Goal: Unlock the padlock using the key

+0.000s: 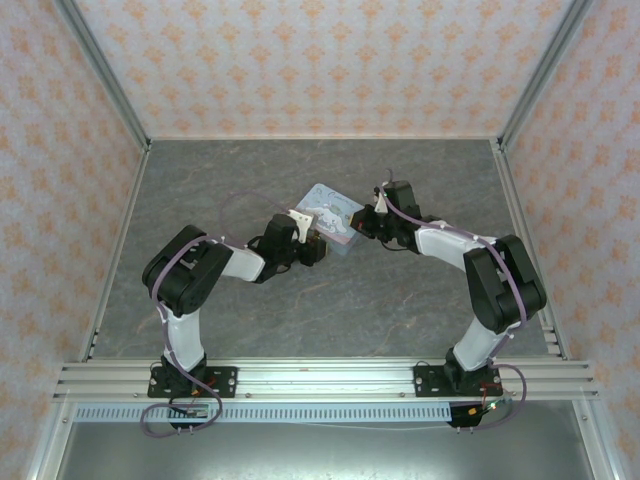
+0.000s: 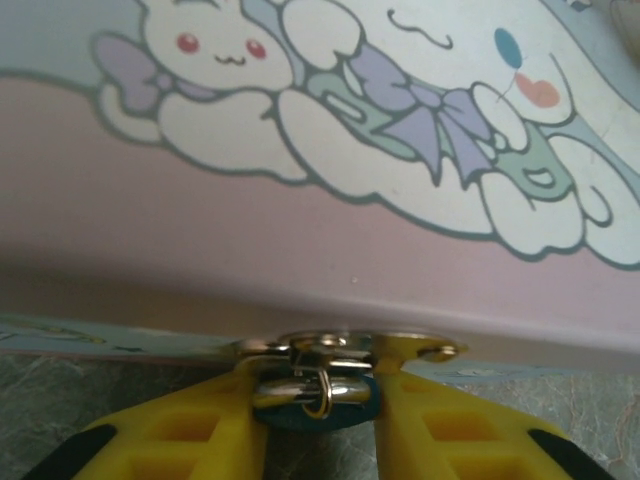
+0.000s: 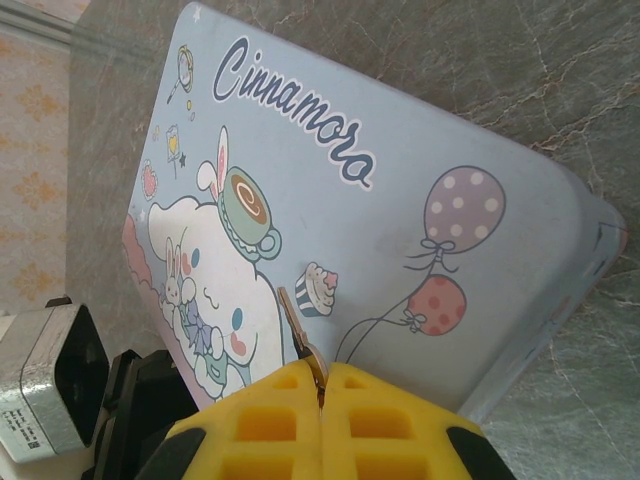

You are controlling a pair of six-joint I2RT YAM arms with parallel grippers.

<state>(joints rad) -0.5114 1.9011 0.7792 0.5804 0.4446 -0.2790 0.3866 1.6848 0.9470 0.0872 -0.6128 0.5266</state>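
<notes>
While both claws have their grip, the lock is not yet opened.
We see the left claw [image 2: 318,385] clamped on the padlock [image 2: 345,408], which hangs from the clasp at the tin's [image 3: 400,250] front edge. The right claw [image 3: 322,385] is clenched on the key [image 3: 298,325], its blade over the lid, apart from the padlock. We judge aligning, inserting and turning remain.

A single word can be read: "Cinnamoro", in dark blue looping script, on the pale blue tin lid [image 3: 430,270]. From the right wrist it sits toward eleven o'clock, slanting down to the right. At eight o'clock, a small white label [image 3: 22,425] on a grey box [image 3: 45,350] carries print too tiny to read.
</notes>
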